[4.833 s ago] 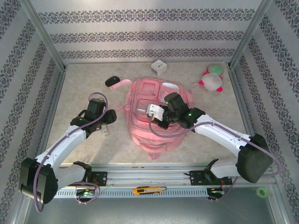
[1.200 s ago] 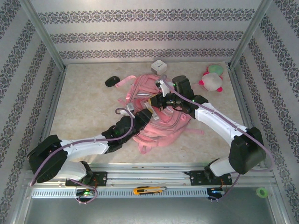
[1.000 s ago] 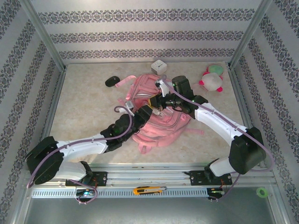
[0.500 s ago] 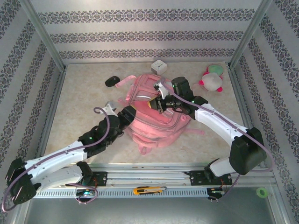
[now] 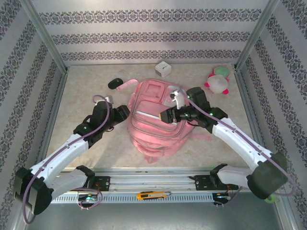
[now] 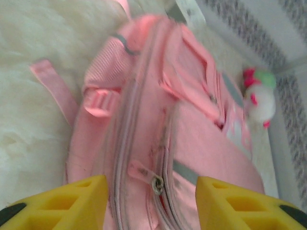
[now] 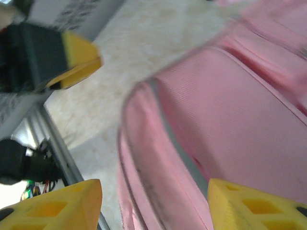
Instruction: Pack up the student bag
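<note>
Your left fingers (image 6: 81, 199) and right fingers (image 7: 249, 203) both stand apart, gripping nothing. You have the left pair just beside the bag's (image 5: 151, 122) left edge and the right pair above its right half. The bag lies flat mid-desk (image 5: 86, 91), front pockets up, one strap (image 5: 126, 86) trailing toward the far side.
</note>
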{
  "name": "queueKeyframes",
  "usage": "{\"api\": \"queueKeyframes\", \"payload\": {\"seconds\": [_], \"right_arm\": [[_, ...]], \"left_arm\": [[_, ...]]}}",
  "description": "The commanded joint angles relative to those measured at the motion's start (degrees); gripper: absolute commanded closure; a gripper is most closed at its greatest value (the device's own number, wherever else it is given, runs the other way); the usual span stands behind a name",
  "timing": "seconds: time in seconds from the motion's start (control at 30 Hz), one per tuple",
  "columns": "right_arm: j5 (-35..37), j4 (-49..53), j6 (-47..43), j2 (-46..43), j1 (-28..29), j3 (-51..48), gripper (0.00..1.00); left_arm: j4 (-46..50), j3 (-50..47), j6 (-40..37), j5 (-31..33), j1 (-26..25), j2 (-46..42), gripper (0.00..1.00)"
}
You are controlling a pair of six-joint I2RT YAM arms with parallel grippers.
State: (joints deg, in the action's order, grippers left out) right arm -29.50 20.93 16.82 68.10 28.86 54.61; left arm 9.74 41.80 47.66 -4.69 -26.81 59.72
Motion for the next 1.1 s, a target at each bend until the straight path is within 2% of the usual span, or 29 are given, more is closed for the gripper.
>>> {"api": "queueKeyframes", "payload": {"seconds": [0.0,0.1,0.23,0.4,0.53,0.63,0.7,0.77,0.87,0.97,1.07], "right_arm": [[8.4,4.84,10.54,-1.68,-0.12,-4.7,0.4],[14.02,6.67,13.55,-2.33,-0.36,-7.22,0.4],[14.25,2.32,15.55,-1.13,-0.54,-10.22,0.4],[13.55,-2.69,15.92,2.61,-2.19,-12.08,0.58],[13.51,-9.97,14.98,3.75,-3.43,-13.6,0.63],[12.51,-13.54,13.3,4.84,-5.13,-12.95,0.64],[10.6,-13.34,10.99,5.63,-6.29,-11.28,0.63],[8.93,-11.36,8.29,5.37,-7.26,-9.46,0.59],[8.25,-7.71,5.54,2.66,-8.21,-8.38,0.46],[6.37,-5.02,4.9,-1.37,-9.47,-9.25,0.39],[3.65,-4.78,7.7,-5.69,-10.71,-12.07,0.36]], "left_arm": [[-3.92,1.3,-13.28,-10.62,1.97,1.76,0.47],[-5.66,1.85,-13.24,-13.44,3.84,5.18,0.47],[-7.44,2.89,-14.13,-18.47,3.87,11.41,0.49],[-9.09,0.88,-12.4,-20.03,3.82,16.26,0.63],[-9.99,-1.33,-10.31,-21.0,2.82,13.98,0.76],[-10.56,-3.89,-9.34,-20.63,1.78,10.47,0.76],[-9.82,-4.73,-11.17,-20.42,1.74,8.42,0.7],[-7.04,-3.68,-17.26,-19.17,1.76,6.02,0.58],[-2.25,-1.17,-28.71,-19.17,2.34,2.78,0.46],[3.95,2.68,-43.04,-21.57,3.8,0.55,0.39],[13.74,8.0,-58.75,-27.54,6.35,0.5,0.38]]}}
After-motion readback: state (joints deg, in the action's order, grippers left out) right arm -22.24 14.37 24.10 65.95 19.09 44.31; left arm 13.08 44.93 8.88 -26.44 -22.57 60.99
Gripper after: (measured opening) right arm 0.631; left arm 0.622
